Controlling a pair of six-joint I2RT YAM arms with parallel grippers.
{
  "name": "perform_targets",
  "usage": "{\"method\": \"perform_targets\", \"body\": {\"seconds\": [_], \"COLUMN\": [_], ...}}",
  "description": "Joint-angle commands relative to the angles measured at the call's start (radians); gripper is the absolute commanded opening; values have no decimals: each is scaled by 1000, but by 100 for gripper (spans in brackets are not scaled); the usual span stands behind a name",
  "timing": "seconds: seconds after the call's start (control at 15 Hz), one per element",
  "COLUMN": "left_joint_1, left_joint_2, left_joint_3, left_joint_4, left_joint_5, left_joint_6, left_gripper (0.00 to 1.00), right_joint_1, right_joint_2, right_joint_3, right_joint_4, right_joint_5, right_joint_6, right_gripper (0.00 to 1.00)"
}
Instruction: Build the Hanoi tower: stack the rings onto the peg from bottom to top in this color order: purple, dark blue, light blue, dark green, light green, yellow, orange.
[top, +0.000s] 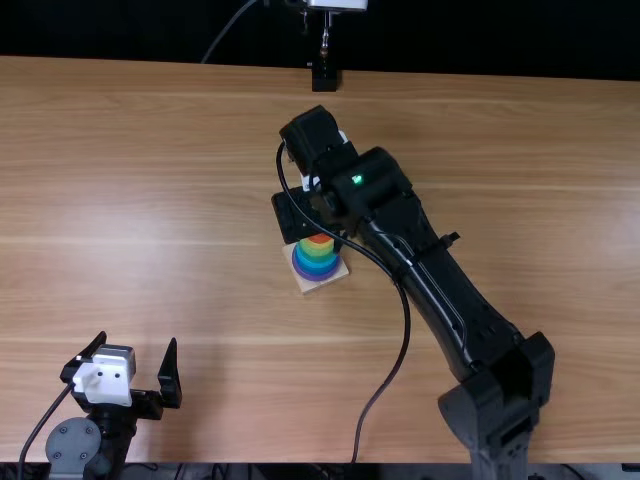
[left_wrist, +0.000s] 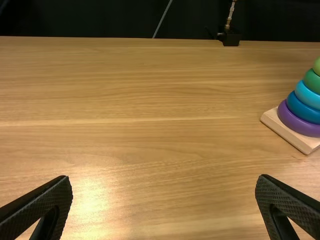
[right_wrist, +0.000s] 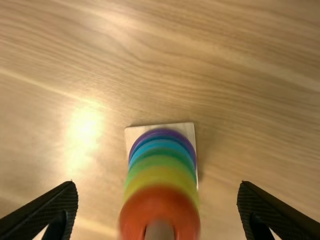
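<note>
Locating the task assembly: the square wooden base (left_wrist: 287, 131) lies near the middle of the table (top: 150, 200), turned at an angle to the table edges. The ring tower stands upright on it. From bottom to top, the sequence is purple ring (left_wrist: 300, 123), dark blue ring (left_wrist: 305, 109), light blue ring (left_wrist: 307, 96), dark green ring (left_wrist: 312, 81), light green ring (left_wrist: 317, 66), yellow ring (right_wrist: 161, 180) and orange ring (right_wrist: 160, 204). The orange ring is uppermost, with the tip of the peg (right_wrist: 160, 232) at its center.

Right gripper (top: 300, 215): positioned at the tower, covering part of it in the top view. Its fingers are open. In the right wrist view, one finger is at each side of the orange ring, with a gap between finger and ring on both sides. The gripper holds nothing.

Left gripper (top: 137, 340): positioned over the near left part of the table, well apart from the tower. Its fingers are spread wide, with nothing between them.

Black mounting block (top: 325, 78): located at the far edge of the table.
</note>
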Motion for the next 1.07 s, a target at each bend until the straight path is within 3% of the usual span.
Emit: {"method": "perform_targets", "body": {"seconds": [0.0,0.27,0.47,0.53,0.67,0.87,1.0], "left_joint_1": [6,6,6,6,6,6,6], "left_joint_2": [-12,-12,-12,-12,-12,-12,-12], "left_joint_3": [-105,-105,-105,-105,-105,-105,-105], "left_joint_4": [-73,-73,-73,-73,-73,-73,-73], "left_joint_5": [27,27,27,27,27,27,27], "left_joint_6": [12,12,12,12,12,12,12], "left_gripper": [100,100,100,100,100,100,100], "right_joint_1": [-56,-162,-245,-278,-357,-436,-536], "right_joint_2": [-165,-422,-598,-667,-819,-1061,-1209], "right_joint_3": [-136,-470,-624,-687,-820,-1093,-1248], "right_joint_4": [102,554,599,599,645,932,1099], "right_joint_5": [14,20,75,82,82,82,79], "right_joint_6": [0,-2,-2,0,-4,-11,-17], "right_gripper": [100,100,100,100,100,100,100]}}
